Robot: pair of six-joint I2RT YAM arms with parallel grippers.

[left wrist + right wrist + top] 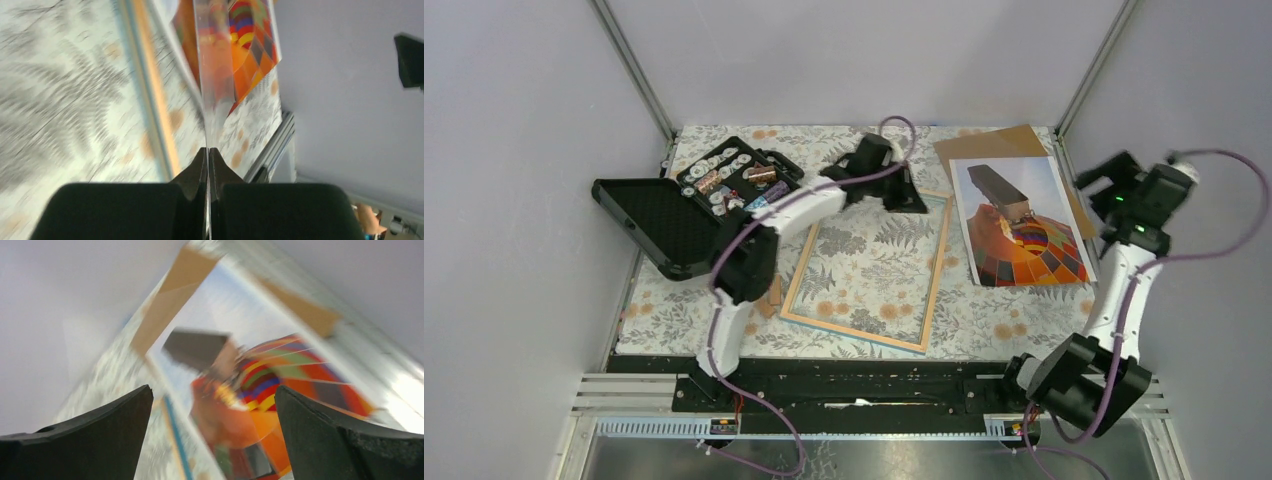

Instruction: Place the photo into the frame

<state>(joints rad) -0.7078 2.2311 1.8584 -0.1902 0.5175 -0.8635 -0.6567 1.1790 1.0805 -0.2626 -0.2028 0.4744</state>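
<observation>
The frame (854, 333) lies flat in the middle of the table, its light wood rim up. My left gripper (902, 198) is at its far right corner. In the left wrist view this gripper (208, 150) is shut on a thin clear pane (215, 75) that runs edge-on away from the jaws, beside the frame's rim (152, 95). The photo (1024, 225), a hot-air balloon print, lies face up to the right of the frame. My right gripper (1104, 180) hangs open above the photo's right edge, holding nothing. In the right wrist view the photo (250, 390) shows between the spread fingers of this gripper (212, 392).
A brown backing board (999, 143) lies under the photo's far end. An open black case of small parts (694, 205) sits at the far left. A small brown piece (772, 295) lies by the frame's left rim. The enclosure walls stand close on both sides.
</observation>
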